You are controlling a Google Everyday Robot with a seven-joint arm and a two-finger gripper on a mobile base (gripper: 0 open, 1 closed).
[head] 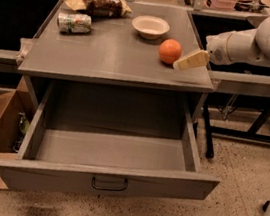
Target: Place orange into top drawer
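The top drawer (53, 179) stands pulled out under the tabletop (107, 55). The gripper (191, 60) hovers just right of the orange (170, 51), which sits on the tabletop near its right edge. I can't tell whether the gripper is open. From that side, a clumsy nudge might roll the fruit away.

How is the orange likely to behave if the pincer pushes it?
The orange is round and sits on a flat table top, so a sideways push would probably roll it. Its skin looks smooth, so it may slip in a grasp. The pincer is close beside it, above the table's edge.
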